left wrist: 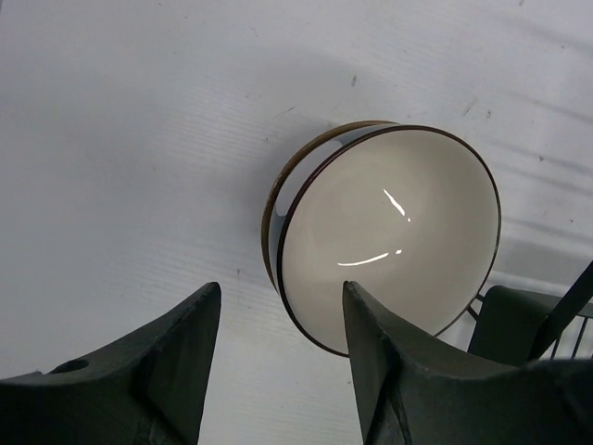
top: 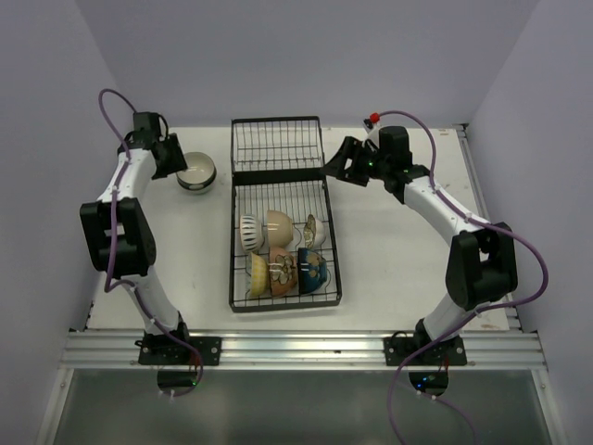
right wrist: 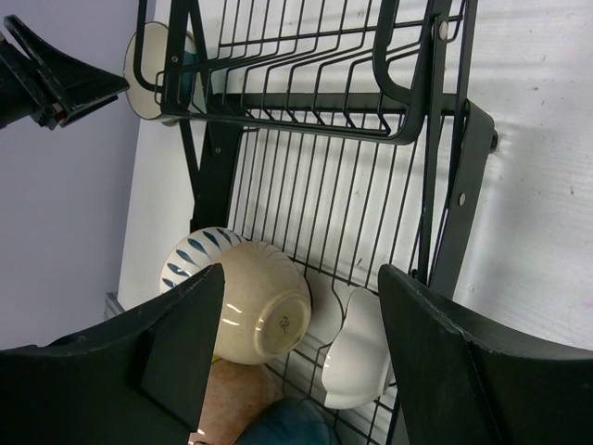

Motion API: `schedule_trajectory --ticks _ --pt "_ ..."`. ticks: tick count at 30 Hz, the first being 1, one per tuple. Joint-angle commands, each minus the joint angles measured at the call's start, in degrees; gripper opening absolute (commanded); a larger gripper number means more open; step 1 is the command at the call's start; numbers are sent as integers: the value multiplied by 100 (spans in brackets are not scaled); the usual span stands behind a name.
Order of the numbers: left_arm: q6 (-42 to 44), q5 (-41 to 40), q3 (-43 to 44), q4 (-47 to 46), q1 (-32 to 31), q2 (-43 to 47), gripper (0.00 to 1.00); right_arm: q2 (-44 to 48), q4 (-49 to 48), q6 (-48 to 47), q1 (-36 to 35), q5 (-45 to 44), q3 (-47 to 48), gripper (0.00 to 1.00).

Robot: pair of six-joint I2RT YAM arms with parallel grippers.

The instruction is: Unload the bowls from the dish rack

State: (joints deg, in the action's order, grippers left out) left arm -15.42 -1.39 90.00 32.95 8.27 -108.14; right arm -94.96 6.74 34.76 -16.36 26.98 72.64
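Our right gripper (right wrist: 301,273) hangs open and empty over the right side of the dish rack (top: 278,144). The cream bowl (right wrist: 255,311) stands on edge in the rack's near half, so this arm is nearer. Our left gripper (left wrist: 280,297), open too, is over a white bowl (left wrist: 398,232) near the tabletop's far left corner.
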Motion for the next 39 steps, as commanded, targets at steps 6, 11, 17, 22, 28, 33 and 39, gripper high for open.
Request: schedule_trajectory --ticks 6,11,17,22,28,33,39 --pt "74 -204 97 -315 43 -181 43 162 117 -128 28 53 163 69" --pt "65 -204 141 -307 60 -287 38 127 117 -137 28 79 145 68" --pt "57 -230 150 -307 69 -357 32 100 117 -154 28 79 128 65" --pt "13 -151 141 -341 96 -384 27 91 108 -137 36 114 110 63" --pt "4 -90 124 -351 96 -384 27 83 108 -145 36 132 101 63" --pt "-5 33 106 -368 104 -427 17 83 108 -145 36 149 75 61" --pt "-31 104 53 -403 104 -392 17 109 134 -145 36 149 84 61"
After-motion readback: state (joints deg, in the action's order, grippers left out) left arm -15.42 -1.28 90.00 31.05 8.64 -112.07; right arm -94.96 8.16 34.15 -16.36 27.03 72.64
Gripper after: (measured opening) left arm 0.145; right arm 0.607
